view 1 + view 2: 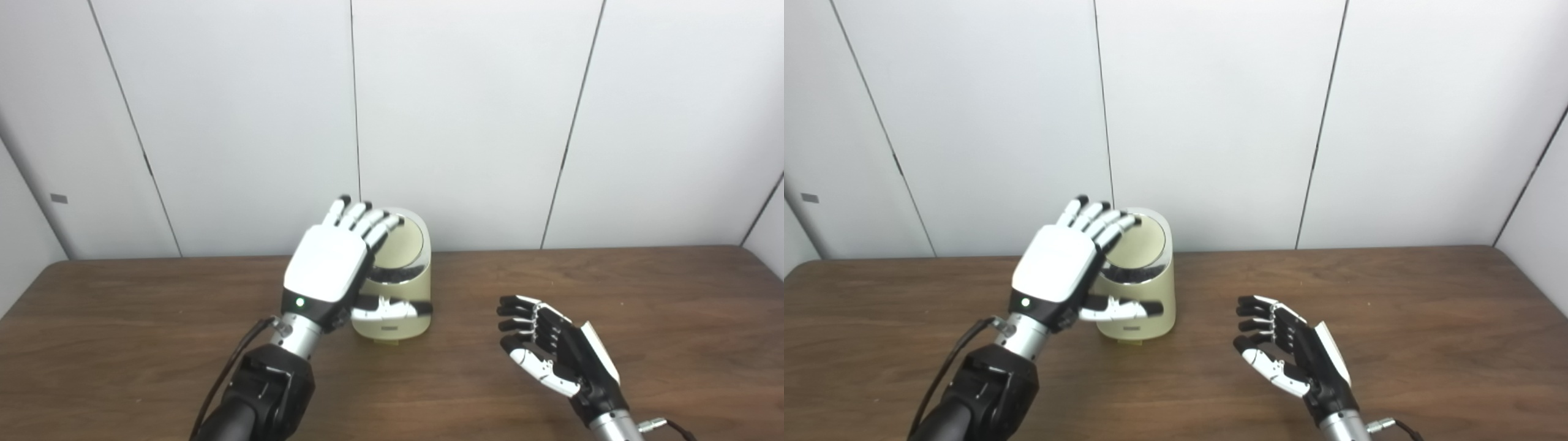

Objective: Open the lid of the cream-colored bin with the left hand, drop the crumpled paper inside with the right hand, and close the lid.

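Left eye view: my left hand (327,263), fingers spread, moves by the cream-colored bin's (398,306) closed round lid (401,242); my right hand (554,352) is empty, half-curled; no paper visible, so closing seems done.

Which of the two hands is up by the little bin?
The left hand: its fingers move by the closed lid of the cream bin. The right hand hangs half-curled over the table, apart from the bin.

Bare surface (643,288) lies open around the right hand (554,352) up to the bin (401,294), whose left flank and closed lid (407,240) are blocked by the left hand (334,263); the wall (478,122) closes the rear.
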You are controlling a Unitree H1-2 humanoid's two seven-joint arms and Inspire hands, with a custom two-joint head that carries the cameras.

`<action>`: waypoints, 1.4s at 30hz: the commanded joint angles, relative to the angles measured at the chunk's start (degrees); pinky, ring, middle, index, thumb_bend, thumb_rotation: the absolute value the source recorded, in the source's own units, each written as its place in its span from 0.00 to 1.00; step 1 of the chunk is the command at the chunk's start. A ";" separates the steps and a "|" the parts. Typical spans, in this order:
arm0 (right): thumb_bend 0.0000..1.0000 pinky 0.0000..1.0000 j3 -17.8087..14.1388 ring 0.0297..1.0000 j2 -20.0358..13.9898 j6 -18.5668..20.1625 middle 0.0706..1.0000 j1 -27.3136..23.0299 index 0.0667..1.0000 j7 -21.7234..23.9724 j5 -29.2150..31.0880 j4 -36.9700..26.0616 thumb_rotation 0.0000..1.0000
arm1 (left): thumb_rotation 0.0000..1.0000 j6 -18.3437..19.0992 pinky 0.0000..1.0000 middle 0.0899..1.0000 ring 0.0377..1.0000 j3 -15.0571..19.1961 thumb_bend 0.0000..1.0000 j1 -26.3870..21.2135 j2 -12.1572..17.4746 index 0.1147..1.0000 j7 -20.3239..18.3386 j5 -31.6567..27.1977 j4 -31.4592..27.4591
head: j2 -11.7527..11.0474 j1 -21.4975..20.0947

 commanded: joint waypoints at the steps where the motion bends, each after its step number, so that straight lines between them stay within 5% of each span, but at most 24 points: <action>1: 0.30 0.59 -0.09 0.67 -0.47 -3.04 0.72 -2.43 0.73 -0.12 0.52 -0.45 0.41 | 1.00 -0.41 1.00 0.99 1.00 1.47 0.75 -4.86 -0.44 0.99 1.58 0.77 -3.01 | -0.06 -0.04; 11: 0.31 0.58 -0.04 0.67 -0.42 -3.50 0.71 -2.42 0.73 -0.06 0.54 -0.17 0.41 | 0.95 0.07 1.00 1.00 1.00 5.13 0.74 -8.06 -1.50 1.00 -1.23 0.10 -6.21 | 0.00 -0.08; 15: 0.31 0.59 -0.05 0.67 -0.29 -3.08 0.71 -2.29 0.73 -0.08 0.67 -0.47 0.39 | 0.92 -0.57 1.00 1.00 1.00 7.54 0.72 -6.56 -1.95 1.00 -0.84 -4.40 -7.85 | 0.06 -0.10; 17: 0.30 0.59 0.04 0.67 -0.32 -3.30 0.71 -2.34 0.73 -0.15 0.38 -0.41 0.41 | 0.87 -2.50 0.93 0.93 0.95 11.23 0.68 -4.09 -2.60 0.94 -1.40 -17.16 -8.66 | 0.03 -0.18; 19: 0.26 0.59 0.04 0.68 -0.18 -2.90 0.72 -2.27 0.73 -0.55 -0.20 -0.71 0.41 | 0.79 -3.79 0.73 0.86 0.83 15.29 0.52 -1.56 -2.93 0.85 -3.94 -32.32 -8.97 | 0.00 -0.20; 21: 0.23 0.59 -0.11 0.67 0.16 -2.39 0.71 -2.19 0.73 -1.47 -1.39 -1.08 0.41 | 0.75 -3.07 0.68 0.80 0.78 19.13 0.34 1.65 -2.83 0.79 -7.21 -45.00 -8.33 | -0.08 -0.38; 23: 0.21 0.59 -0.28 0.66 0.32 -2.57 0.71 -2.18 0.73 -1.95 -2.02 -1.09 0.42 | 0.65 -4.60 0.67 0.77 0.76 21.77 0.24 5.72 -2.34 0.76 -8.62 -52.94 -6.19 | 0.00 -0.55; 26: 0.19 0.59 -0.68 0.67 0.34 -2.84 0.72 -2.17 0.73 -2.14 -2.07 -1.08 0.44 | 0.57 -7.03 0.70 0.76 0.76 23.59 0.24 10.55 -1.92 0.75 -10.01 -58.83 -3.55 | 0.16 -0.50; 34: 0.18 0.62 -1.13 0.72 -0.52 -3.43 0.75 -2.37 0.76 -2.78 -3.09 -0.70 0.58 | 0.62 -13.72 0.73 0.78 0.79 24.70 0.22 18.97 -0.66 0.77 -12.71 -66.36 1.76 | 0.27 -0.30; 42: 0.18 0.66 -1.35 0.76 -0.41 -3.03 0.76 -2.29 0.76 -2.79 -2.49 -0.73 0.56 | 0.61 -15.81 0.78 0.80 0.81 23.71 0.21 21.28 -0.81 0.78 -12.17 -66.32 6.52 | 0.37 -0.31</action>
